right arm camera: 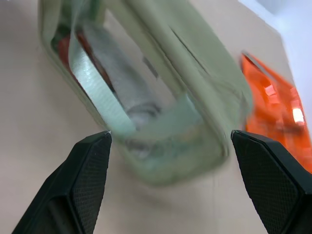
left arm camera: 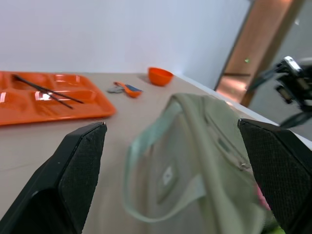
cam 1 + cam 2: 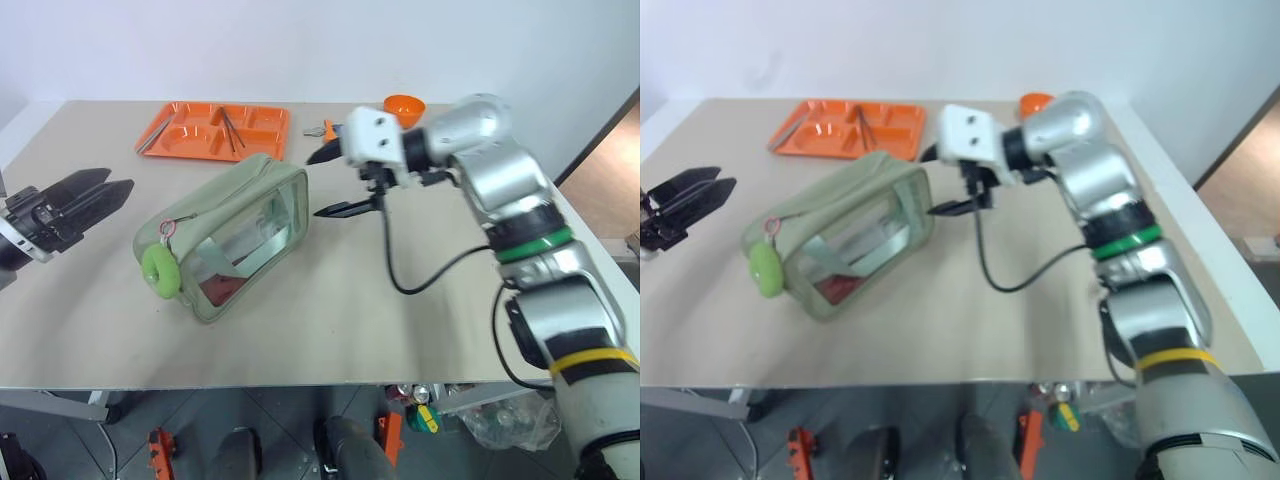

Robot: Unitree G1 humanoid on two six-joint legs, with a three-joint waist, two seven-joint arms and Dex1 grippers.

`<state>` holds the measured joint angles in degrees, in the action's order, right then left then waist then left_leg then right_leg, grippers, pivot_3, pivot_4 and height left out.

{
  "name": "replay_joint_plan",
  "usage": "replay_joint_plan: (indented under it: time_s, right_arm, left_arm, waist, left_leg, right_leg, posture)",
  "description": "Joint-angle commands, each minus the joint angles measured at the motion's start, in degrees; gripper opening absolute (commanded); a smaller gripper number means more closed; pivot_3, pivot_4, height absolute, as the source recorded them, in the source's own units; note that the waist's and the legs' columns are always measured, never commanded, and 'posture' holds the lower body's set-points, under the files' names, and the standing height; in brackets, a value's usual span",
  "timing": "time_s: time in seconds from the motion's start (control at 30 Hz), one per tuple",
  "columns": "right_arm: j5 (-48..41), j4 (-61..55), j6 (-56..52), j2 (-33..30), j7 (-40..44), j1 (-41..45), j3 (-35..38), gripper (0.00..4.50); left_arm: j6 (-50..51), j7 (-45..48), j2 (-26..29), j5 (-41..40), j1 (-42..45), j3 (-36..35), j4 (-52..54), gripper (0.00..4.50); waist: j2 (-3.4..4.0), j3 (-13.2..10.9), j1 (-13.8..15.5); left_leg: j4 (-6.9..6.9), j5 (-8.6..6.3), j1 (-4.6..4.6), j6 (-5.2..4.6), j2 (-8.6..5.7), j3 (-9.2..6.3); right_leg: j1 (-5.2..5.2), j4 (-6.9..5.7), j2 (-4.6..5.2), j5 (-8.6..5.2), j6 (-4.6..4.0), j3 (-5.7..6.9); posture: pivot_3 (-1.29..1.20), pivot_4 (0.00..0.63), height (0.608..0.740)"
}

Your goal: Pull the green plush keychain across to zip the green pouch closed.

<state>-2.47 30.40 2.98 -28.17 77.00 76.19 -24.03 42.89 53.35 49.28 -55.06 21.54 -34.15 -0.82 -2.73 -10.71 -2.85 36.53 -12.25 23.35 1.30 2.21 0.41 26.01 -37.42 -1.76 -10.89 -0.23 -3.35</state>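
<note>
Beige bench (image 3: 330, 320), matte and bare at the near edge; pale wall behind, a wood-toned doorway off to the right. Green pouch (image 3: 232, 232) lies mid-bench, clear window panel facing up and toward the camera. Green plush keychain (image 3: 160, 268) sits at the pouch's left end. Left tool (image 3: 92, 196), fingers apart, hangs to the left of the pouch, apart from it. Right tool (image 3: 330, 182), fingers apart, flanks the pouch's right end, holding nothing. Orange tray (image 3: 215, 130) with dark chopsticks (image 3: 229, 129) at the far side; orange bowl (image 3: 404, 106) farther right.
</note>
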Motion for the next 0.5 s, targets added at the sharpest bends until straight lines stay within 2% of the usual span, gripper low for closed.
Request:
replay_joint_plan:
  time_s: [0.03, 0.2, 0.3, 0.5]
  right_arm:
    - [4.86, 9.65, 10.52, 2.96, 0.53, 5.88, -1.11, 4.05]
    - [7.85, 20.45, 18.21, 7.85, 1.02, 11.79, -1.12, 4.05]
    - [8.70, 24.28, 21.01, 10.40, 2.16, 13.01, -1.11, 4.05]
    - [11.67, 28.75, 24.32, 13.63, 1.50, 12.92, -1.64, 4.05]
  left_arm:
    - [2.12, 0.48, 1.26, -4.25, -1.07, -3.37, 4.64, 4.48]
    - [3.89, 0.48, 2.25, -6.62, -5.86, -4.78, 11.50, 4.48]
    - [3.34, 1.24, 3.76, -5.35, -8.75, -3.49, 16.30, 4.48]
    - [4.01, -0.13, 5.52, -8.20, -5.57, -1.77, 19.94, 4.48]
  waist:
    - [0.00, 0.00, 0.03]
    - [0.00, 0.00, 0.04]
    - [0.00, 0.00, 0.05]
    - [-0.01, 0.00, 0.12]
  left_leg:
    - [0.00, 0.00, 0.00, 0.00, 0.00, 0.00]
    - [0.01, -0.01, 0.00, 0.07, -0.01, 0.07]
    - [0.01, 0.00, -0.03, 0.08, 0.00, 0.06]
    - [0.03, 0.07, -0.05, 0.19, 0.01, -0.04]
  right_leg:
    - [0.01, 0.00, 0.02, 0.01, -0.03, 0.01]
    - [0.02, 0.00, 0.13, 0.03, -0.06, 0.01]
    - [0.00, -0.02, 0.14, 0.02, -0.06, 0.02]
    - [0.00, -0.16, 0.06, 0.00, -0.10, 0.10]
  posture:
    - [0.00, 0.150, 0.740]
    - [0.00, 0.150, 0.740]
    - [0.00, 0.150, 0.740]
    - [0.00, 0.150, 0.740]
